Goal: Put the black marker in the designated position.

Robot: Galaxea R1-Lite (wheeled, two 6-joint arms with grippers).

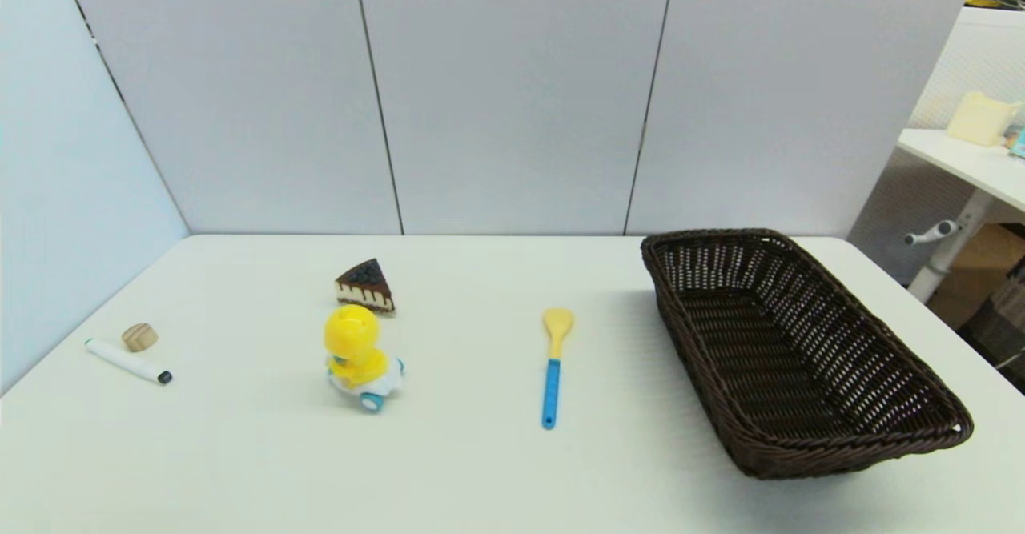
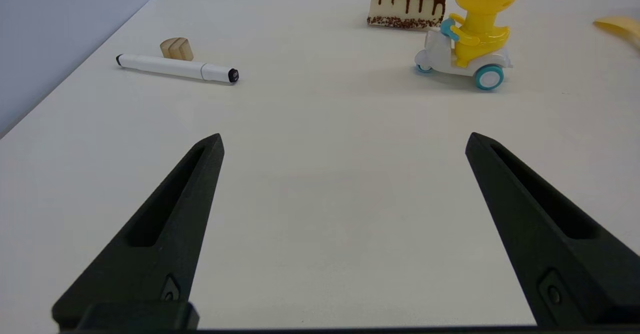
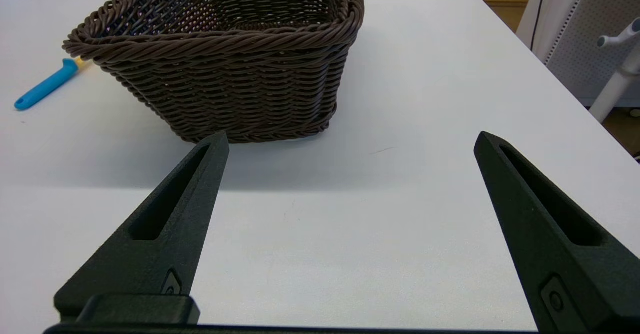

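The black marker, a slim white pen with a black tip, lies flat at the table's far left, right beside a small wooden block. The left wrist view shows the marker some way ahead of my left gripper, which is open with nothing between its fingers. My right gripper is open too, low over the table just short of the dark wicker basket. Neither arm shows in the head view.
A yellow duck on a scooter and a chocolate cake slice stand left of centre. A yellow-and-blue spoon lies mid-table. The wicker basket fills the right side. Grey panels wall the back and left.
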